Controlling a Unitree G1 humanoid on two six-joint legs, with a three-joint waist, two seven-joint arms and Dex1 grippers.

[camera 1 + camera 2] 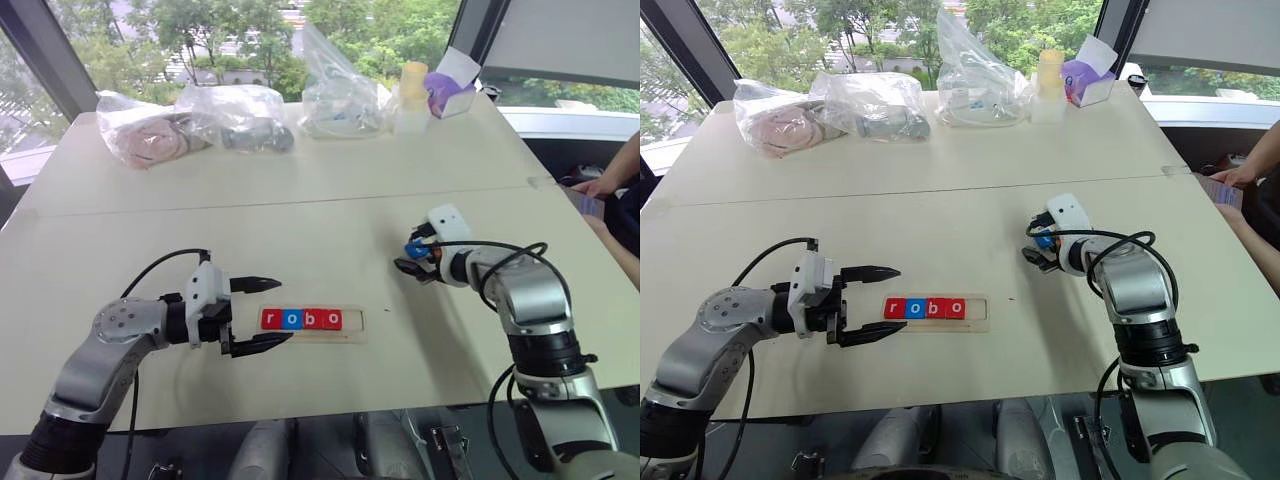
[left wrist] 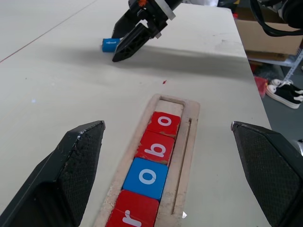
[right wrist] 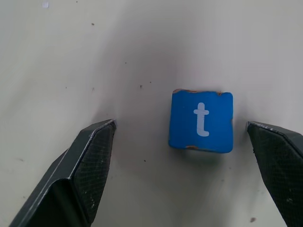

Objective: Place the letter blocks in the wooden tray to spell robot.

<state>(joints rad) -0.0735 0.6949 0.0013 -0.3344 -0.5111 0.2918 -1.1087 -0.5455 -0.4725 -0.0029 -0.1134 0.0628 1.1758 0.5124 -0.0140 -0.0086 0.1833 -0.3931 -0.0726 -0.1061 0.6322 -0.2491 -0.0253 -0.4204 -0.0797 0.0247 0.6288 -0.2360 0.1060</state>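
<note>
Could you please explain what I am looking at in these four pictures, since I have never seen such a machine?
It is a humanoid robot with two arms, each ending in a two-fingered black gripper. Two pictures come from cameras in its head, looking down over a pale table; the other two come from cameras on each wrist. On the table lies a wooden tray holding four letter blocks that read r, o, b, o, with the last slot empty. The left gripper sits open at the tray's end, holding nothing. The right gripper is open over the blue t block, which lies on the table, not yet gripped. Plastic bags lie at the far edge, and a person's arm shows on the right.
</note>
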